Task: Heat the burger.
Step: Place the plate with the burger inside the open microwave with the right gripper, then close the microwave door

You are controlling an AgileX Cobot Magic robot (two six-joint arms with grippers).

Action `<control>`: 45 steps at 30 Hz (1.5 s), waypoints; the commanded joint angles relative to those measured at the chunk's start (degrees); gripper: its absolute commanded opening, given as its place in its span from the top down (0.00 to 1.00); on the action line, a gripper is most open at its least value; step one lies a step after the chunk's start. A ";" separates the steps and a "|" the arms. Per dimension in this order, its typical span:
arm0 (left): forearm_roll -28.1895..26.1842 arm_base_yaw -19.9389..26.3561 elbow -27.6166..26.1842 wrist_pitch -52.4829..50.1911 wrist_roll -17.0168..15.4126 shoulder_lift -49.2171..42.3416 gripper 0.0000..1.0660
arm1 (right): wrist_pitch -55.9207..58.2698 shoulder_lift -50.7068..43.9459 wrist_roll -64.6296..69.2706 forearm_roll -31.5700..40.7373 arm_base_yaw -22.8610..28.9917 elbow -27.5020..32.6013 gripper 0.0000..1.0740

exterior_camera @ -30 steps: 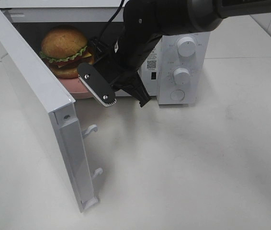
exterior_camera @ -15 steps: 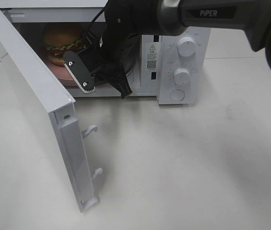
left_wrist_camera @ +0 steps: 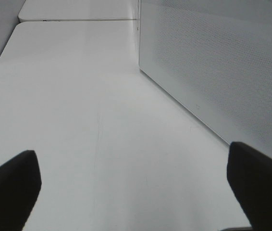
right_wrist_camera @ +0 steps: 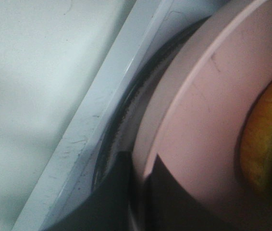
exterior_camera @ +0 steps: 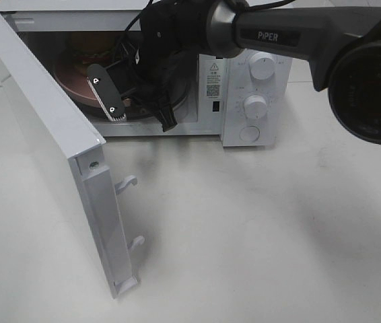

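On the white desk (left_wrist_camera: 78, 96), microwave (exterior_camera: 251, 101) with door swung open, my right gripper (right_wrist_camera: 141, 175) inside pinching the pink plate (right_wrist_camera: 198, 120) by its rim, burger (right_wrist_camera: 265, 139) on that plate, my left gripper (left_wrist_camera: 135, 190) spread wide, empty.

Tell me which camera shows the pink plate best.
Right wrist: the pink plate fills the frame, its rim pinched by the right gripper. Exterior high shows only a dim part inside the microwave, behind the arm. Left wrist shows none of it.
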 commanded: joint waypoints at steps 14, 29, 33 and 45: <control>0.00 -0.11 0.00 0.00 -0.40 -0.92 0.08 | -3.78 0.46 0.34 1.72 -2.58 -1.32 0.90; 0.00 -0.11 0.00 0.00 -0.40 -0.92 0.08 | -3.61 -2.29 0.06 5.73 -2.58 5.67 0.43; 0.00 -0.11 0.00 0.00 -0.40 -0.92 0.08 | -3.95 -5.27 -0.06 5.84 -2.58 9.91 0.41; 0.00 -0.11 0.00 0.00 -0.40 -0.92 0.08 | -9.40 -13.81 -0.06 5.44 -2.58 23.66 0.41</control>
